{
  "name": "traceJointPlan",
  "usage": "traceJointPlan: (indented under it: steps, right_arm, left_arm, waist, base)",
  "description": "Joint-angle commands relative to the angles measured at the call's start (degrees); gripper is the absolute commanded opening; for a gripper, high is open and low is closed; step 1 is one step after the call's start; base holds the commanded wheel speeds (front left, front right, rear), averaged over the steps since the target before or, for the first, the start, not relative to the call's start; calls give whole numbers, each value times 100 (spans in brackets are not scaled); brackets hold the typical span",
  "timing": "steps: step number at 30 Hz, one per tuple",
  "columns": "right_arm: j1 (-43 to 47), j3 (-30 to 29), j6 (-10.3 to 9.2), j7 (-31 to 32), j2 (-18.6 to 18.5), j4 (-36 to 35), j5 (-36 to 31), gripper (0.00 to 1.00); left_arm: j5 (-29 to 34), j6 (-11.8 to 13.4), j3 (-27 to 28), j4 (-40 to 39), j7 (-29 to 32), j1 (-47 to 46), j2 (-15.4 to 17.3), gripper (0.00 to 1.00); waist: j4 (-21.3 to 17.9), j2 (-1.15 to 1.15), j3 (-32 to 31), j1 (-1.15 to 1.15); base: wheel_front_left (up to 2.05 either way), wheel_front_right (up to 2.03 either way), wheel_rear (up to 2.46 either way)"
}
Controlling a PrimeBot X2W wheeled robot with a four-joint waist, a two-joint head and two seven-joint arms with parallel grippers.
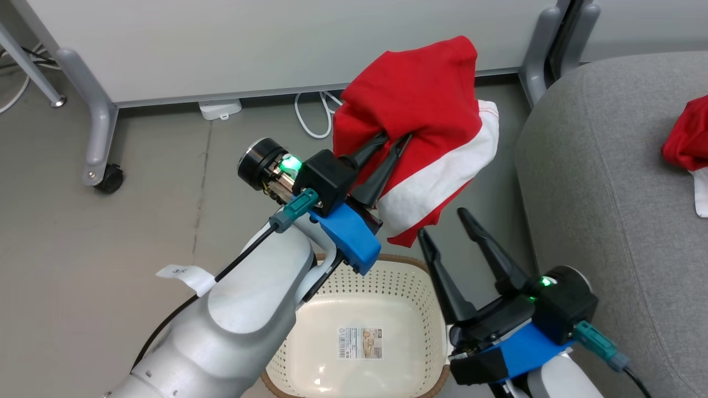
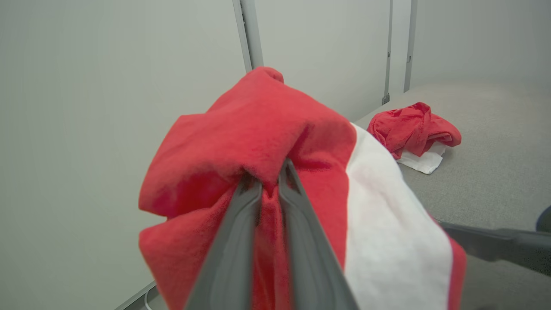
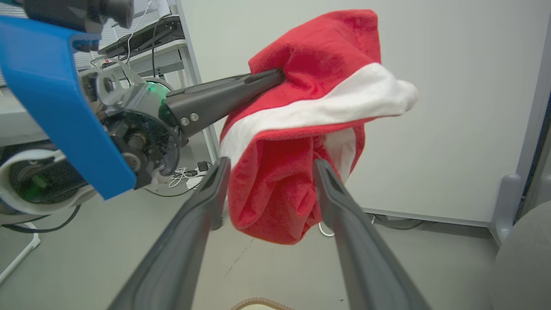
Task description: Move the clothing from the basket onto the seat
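One red garment already lies on the sofa, and the basket below me looks empty. My left gripper is clamped on the second garment, up in the air between basket and sofa. It hangs bunched, its long axis roughly vertical and its loose end pointing down. My right gripper is spread and empty. What's left, I judge, is to carry it across and release it.

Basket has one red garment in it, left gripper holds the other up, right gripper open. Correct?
No: the basket holds no garment. The second red garment lies on the sofa, clear in the left wrist view. The rest stands: the left gripper holds the other garment up, and the right gripper is open.
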Motion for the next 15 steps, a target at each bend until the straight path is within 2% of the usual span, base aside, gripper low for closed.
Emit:
traceJointPlan:
  steps: [1,8,15]
  right_arm:
    - [-120,118,3,-2,13,58,46,100]
    - [-401,308,3,-2,21,343,142,100]
    - [-911,261,3,-2,19,843,-64,100]
  left_arm:
    - [16,-21,-7,-23,-29,-102,-18,0]
    - [37,-22,-112,-81,-29,-151,-95,0]
    - [35,-23,-251,-182,-29,-179,-181,0]
  waist:
    - [22,0,27,0]
    - [89,0,104,0]
    - [176,0,183,0]
  base:
    - [0,0,0]
    - [0,0,0]
    - [0,0,0]
